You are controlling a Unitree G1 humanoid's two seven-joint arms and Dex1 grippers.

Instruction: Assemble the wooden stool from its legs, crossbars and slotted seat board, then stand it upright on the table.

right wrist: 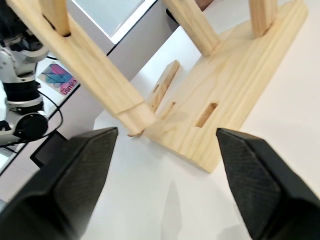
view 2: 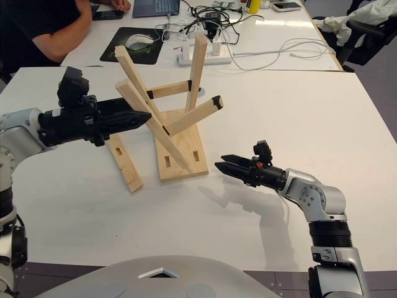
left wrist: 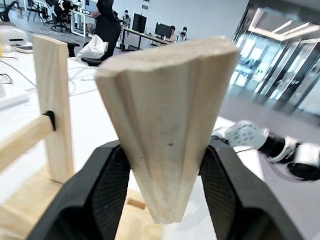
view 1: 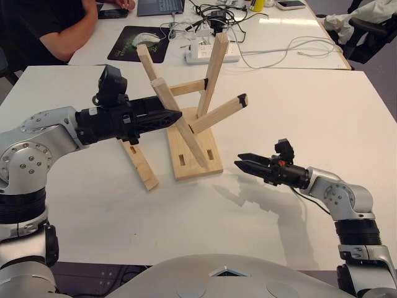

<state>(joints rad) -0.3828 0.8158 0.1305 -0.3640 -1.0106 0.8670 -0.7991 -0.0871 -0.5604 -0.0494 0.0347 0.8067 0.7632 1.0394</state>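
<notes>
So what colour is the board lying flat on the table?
The board is pale, unpainted wood; right wrist view shows it best.

An open-plan office: laptop (view 1: 160,6), mouse pad (view 1: 127,49), power strip (view 1: 197,53) at twelve o'clock; monitors (left wrist: 163,29) beyond.

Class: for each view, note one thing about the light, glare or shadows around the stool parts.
Left eye view: even light, the seat board and loose leg throwing thin, soft shadows on the table. Left wrist view: bright glazing glares behind the held leg in the left hand. Right wrist view: the board's slots are dark.
</notes>
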